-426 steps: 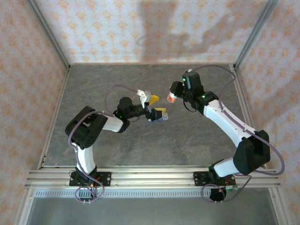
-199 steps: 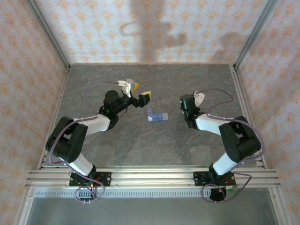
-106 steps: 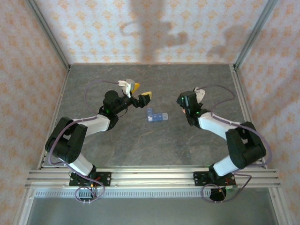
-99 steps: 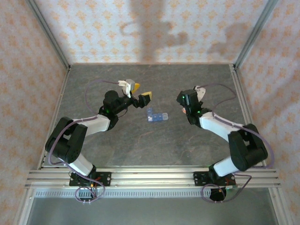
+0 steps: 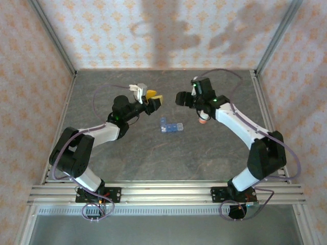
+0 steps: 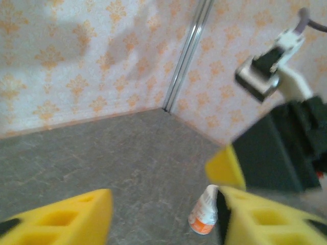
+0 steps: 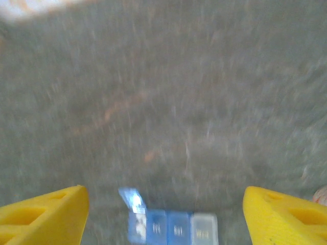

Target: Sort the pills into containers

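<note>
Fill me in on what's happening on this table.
Two robot arms are set to sort pills. The left arm and right arm hover facing each other above the grey table, jaws open, holding nothing. The translucent blue plastic pill-organizer strip lies between them, one lid up. The small white bottle with an orange band sits nearby, apart.

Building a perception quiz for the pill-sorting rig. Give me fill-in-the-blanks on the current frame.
1. The pill organizer is translucent ____ plastic.
2. The left gripper and right gripper both hold nothing; each is ____.
3. The small white bottle carries an ____ band.
Missing words: blue; open; orange.
</note>
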